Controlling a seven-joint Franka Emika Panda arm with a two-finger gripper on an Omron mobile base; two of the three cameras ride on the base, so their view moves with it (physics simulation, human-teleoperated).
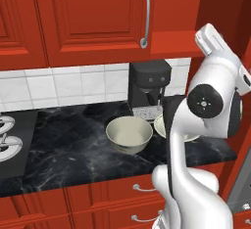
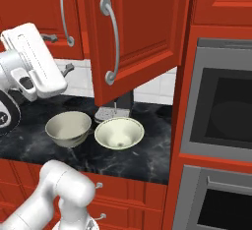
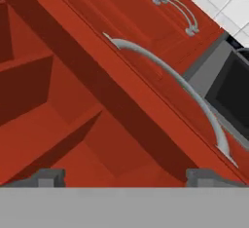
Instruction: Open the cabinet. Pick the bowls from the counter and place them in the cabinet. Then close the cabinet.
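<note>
Nearest us, our gripper [image 3: 124, 176] is standing wide open and empty before the cabinet [image 2: 138, 37], whose right door is hanging open. Both bowls [image 2: 69, 128] are sitting side by side on the counter [image 1: 73, 149]. We are reading no writing anywhere.

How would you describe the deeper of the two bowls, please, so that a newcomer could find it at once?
Start at the black marble counter below the red cabinet, and find the dark coffee machine against the white tiles. Two cream bowls sit just in front of it. The deeper bowl is the one nearer the stove, with taller sides than the wider, shallower bowl beside it.
</note>
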